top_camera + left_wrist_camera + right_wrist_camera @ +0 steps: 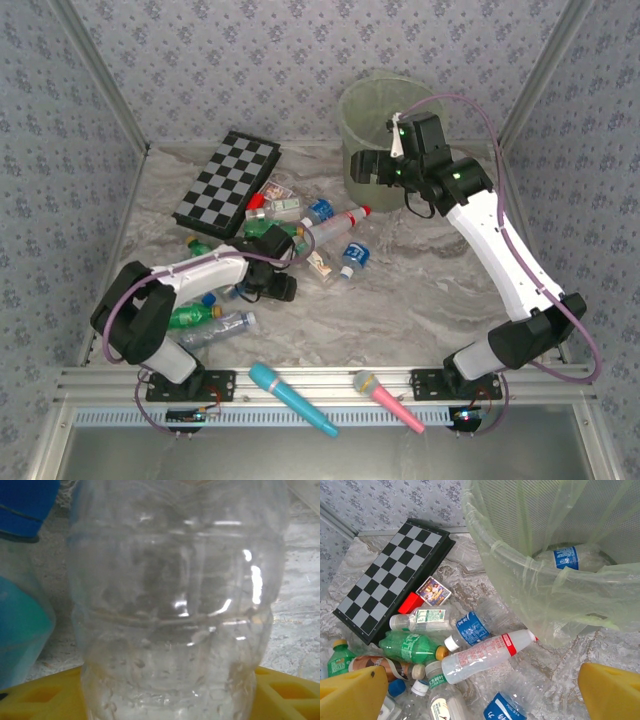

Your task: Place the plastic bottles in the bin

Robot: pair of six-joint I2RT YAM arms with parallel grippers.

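Several plastic bottles [300, 235] lie heaped mid-table: a white one with a red band [480, 657], a green one [410, 647], a blue-labelled one [472, 630]. One blue-labelled bottle [570, 557] lies inside the bin [385, 120], whose liner hangs over the rim [495, 545]. My left gripper [280, 285] is low in the heap. A clear bottle [175, 605] lies between its yellow fingers [40, 695], but I cannot tell whether they press on it. My right gripper [363, 167] hovers open and empty by the bin's front left, above the heap [482, 672].
A folded chessboard [228, 180] lies at the back left, with a red block [410, 602] and a card [433, 591] beside it. Cyan [290, 398] and pink [388, 400] toy microphones rest on the front rail. A green bottle [195, 315] lies by the left arm.
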